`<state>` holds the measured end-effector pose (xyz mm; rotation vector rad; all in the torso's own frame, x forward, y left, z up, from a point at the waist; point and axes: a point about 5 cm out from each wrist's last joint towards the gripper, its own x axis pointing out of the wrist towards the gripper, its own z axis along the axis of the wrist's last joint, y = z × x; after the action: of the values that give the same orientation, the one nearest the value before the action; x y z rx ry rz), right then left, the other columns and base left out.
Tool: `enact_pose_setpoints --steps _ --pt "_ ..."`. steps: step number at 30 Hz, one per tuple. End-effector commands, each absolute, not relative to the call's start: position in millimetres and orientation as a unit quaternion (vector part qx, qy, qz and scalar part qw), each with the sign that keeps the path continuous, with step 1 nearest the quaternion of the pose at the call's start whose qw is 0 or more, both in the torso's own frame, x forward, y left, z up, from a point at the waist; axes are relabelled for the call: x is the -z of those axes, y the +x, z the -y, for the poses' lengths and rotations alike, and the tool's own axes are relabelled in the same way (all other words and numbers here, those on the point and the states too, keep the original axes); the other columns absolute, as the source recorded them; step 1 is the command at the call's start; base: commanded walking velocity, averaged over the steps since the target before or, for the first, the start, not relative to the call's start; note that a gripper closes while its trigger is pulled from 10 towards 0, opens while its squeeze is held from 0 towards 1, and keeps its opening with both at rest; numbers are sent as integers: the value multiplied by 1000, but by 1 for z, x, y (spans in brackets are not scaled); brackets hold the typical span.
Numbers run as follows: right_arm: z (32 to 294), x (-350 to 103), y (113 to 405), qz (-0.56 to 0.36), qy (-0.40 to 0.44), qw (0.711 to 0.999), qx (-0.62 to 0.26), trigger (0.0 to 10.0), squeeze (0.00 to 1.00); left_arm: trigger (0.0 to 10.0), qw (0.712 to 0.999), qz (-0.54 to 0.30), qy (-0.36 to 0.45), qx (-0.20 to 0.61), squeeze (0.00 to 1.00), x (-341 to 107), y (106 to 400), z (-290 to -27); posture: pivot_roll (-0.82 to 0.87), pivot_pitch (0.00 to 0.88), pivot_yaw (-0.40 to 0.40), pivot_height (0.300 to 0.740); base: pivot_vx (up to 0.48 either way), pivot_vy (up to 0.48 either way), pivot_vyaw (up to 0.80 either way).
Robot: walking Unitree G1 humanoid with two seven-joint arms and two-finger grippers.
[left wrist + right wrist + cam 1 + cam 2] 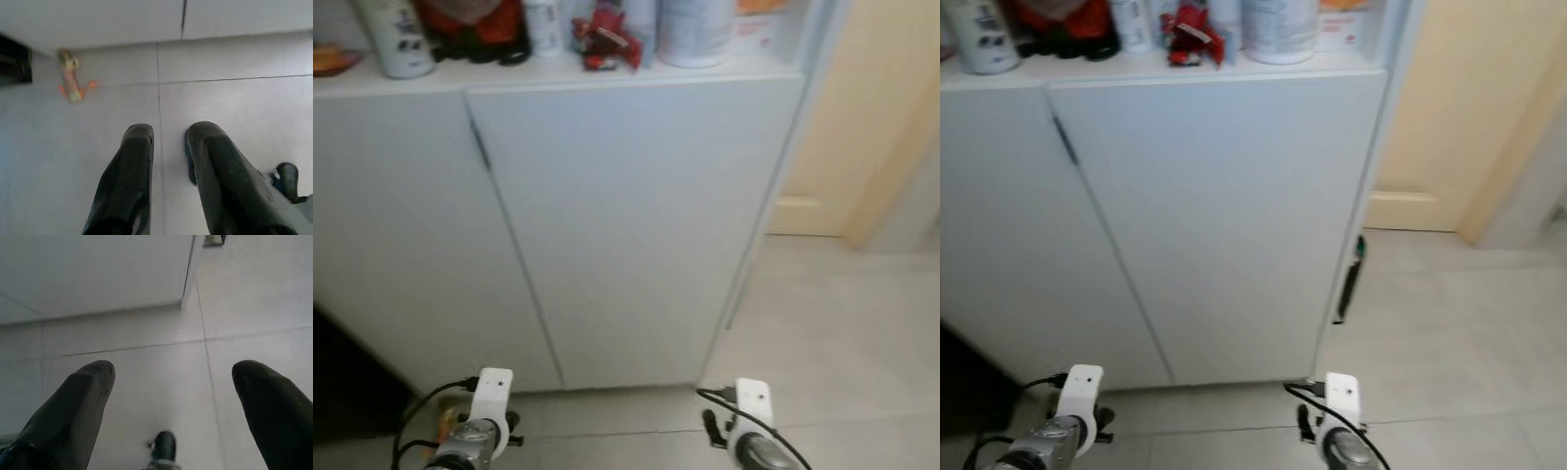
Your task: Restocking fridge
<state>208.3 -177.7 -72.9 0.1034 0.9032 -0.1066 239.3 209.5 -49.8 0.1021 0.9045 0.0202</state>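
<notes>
Cabinet: white unit (pixel 636 225) dead ahead, 2 flat doors, both closed; dark seam between them runs down left of centre. No fridge interior visible; whether this unit houses the fridge I cannot tell.
Top shelf: white bottle (pixel 396 39) far left, red packet (pixel 607 41) near centre, white tub (pixel 695 29) to its right, all on the ledge above the doors.
Handle: dark grip at the top of the seam between the doors, seen from the right eye.
Floor: pale tiles (pixel 842 333); small orange-and-tan object (pixel 71 78) lying near the cabinet base on the left, identity unclear.
Left gripper (pixel 168 147): low, over floor, fingers nearly together, holding nothing.
Right gripper (pixel 173 377): low, over floor, fingers spread wide, holding nothing.
Stock item: none in either gripper; nothing to restock is in hand.
Step (judged): approach, both arms idle, door not yet opened.
Next move (judged): turn left towards the black unit, both grippers kept low and the cabinet doors left shut.
</notes>
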Motion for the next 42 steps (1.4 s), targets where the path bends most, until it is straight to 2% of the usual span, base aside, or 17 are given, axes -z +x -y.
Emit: enact_pose_setpoints --steps 1,8,20,28,35,42 --pt "170 71 213 -432 53 899 42 10000 0 10000 893 -446 58 -15 0 52 235 -215 -11 0 -37 740 0 0 800" --pt "171 72 211 -433 52 899 48 10000 0 10000 892 -447 61 -12 0 53 233 -215 -21 0 -37 740 0 0 771" --pt "168 75 207 -440 75 893 63 10000 0 10000 886 -459 67 -12 0 55 229 -217 -19 0 -24 740 0 64 0" --pt "168 74 207 -430 90 895 82 10000 0 10000 893 -442 83 1 0 52 233 -217 -35 0 -1 740 0 262 0" --pt "168 75 205 -433 84 894 79 10000 0 10000 899 -430 85 -2 0 52 233 -217 -22 0 -4 740 0 0 0" --pt "168 85 186 -450 87 885 82 10000 0 10000 888 -452 90 -3 0 63 214 -218 -30 0 -14 740 0 0 0"
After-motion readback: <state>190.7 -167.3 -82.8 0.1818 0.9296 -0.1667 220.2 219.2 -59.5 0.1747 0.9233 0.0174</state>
